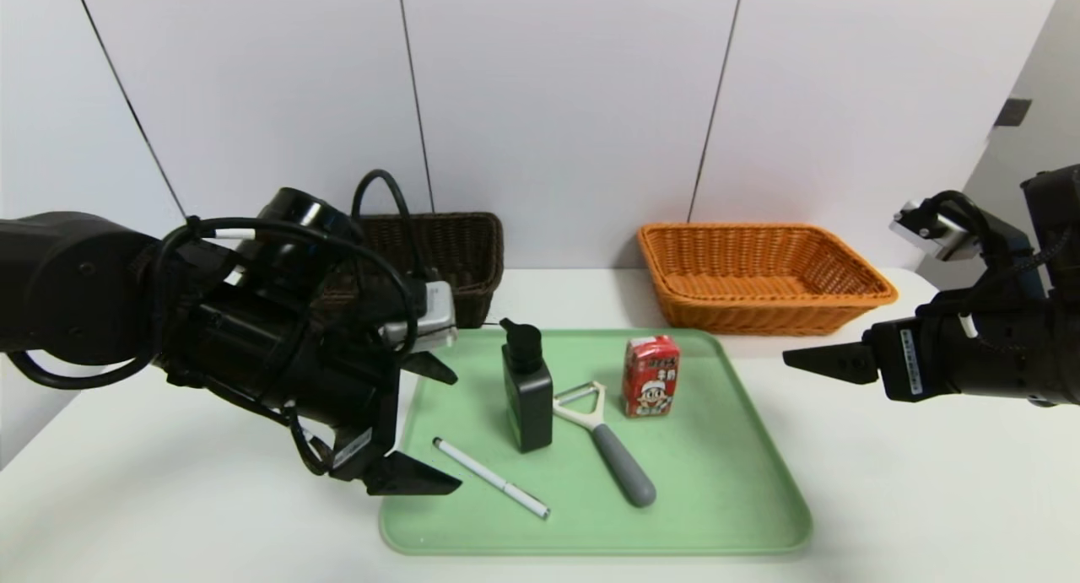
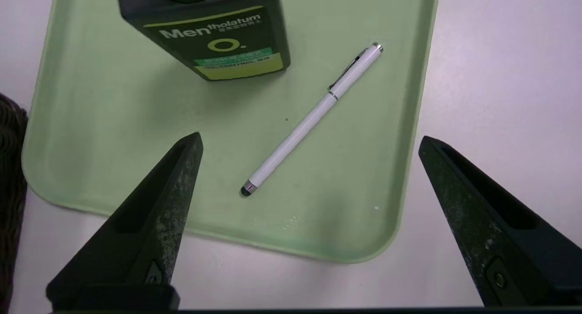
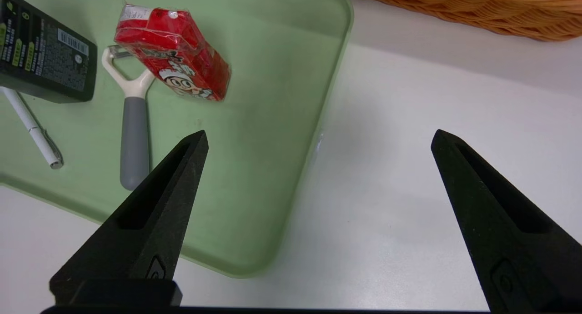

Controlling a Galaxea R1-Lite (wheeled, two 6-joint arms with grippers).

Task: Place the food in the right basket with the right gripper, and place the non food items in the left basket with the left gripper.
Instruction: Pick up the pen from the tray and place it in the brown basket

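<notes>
Tray, green, on white table; pale panelled wall behind.

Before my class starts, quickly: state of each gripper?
Left black gripper: open, empty, over the green tray's left edge.
Right black gripper: open, empty, right of the tray.

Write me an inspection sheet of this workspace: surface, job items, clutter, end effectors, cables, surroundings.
Surface: white table bearing a green tray.
Food: red drink carton, upright on the tray.
Non-food: black pump bottle, white pen, grey-handled peeler, all on the tray.
Baskets: dark brown at left, partly hidden; orange at right.
Clutter: nothing seen.
Left end effector: open, over the tray's left edge, holding nothing.
Right end effector: open, beyond the tray's right side, holding nothing.
Cables: black cable looping above the left arm.
Surroundings: white panels behind.
</notes>
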